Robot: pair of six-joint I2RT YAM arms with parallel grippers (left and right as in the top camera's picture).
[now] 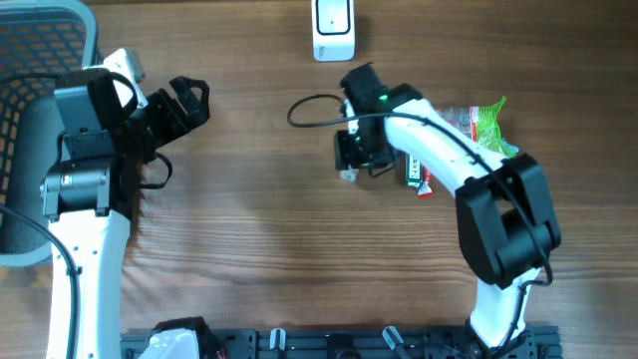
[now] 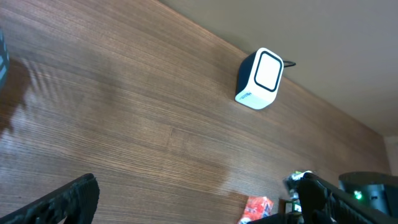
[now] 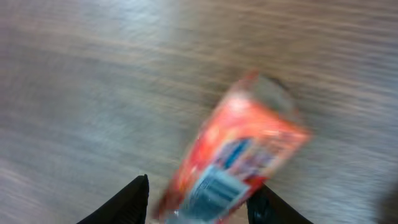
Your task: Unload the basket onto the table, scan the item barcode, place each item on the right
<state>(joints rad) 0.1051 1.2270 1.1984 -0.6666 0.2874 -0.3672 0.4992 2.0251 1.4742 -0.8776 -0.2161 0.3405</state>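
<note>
Nearest the robot's base, the right arm (image 1: pixel 498 224) is reaching up and inward across the wooden desk (image 1: pixel 249 229). Its white forearm is crossing over a small red pack (image 1: pixel 420 180), which is lying flat on the desk and peeking out from under it. Just beyond, the right tool (image 1: pixel 349 152) is hanging over the middle of the desk. In the wrist view its two dark fingers (image 3: pixel 134 199) are standing a moderate way apart, and the near end of a red packet (image 3: pixel 239 149) with a pale label is sitting between them. That packet is stretching away from the fingers at a slant and is showing only as a blur. Whether the fingers are actually pressing on it cannot be told, and neither can whether it is the same pack seen from overhead.

To the right of that tool, a clear bag with green contents (image 1: pixel 486 125) is resting on the desk beside the arm. A black cable (image 1: pixel 307 104) is looping out to the tool's left.

Farther left, the left tool (image 1: pixel 189 100) is hovering with its jaws spread wide and nothing between them, next to a grey mesh basket (image 1: pixel 30 70).

At the far edge, the white barcode scanner (image 1: pixel 333 28) is standing well apart from both tools.
</note>
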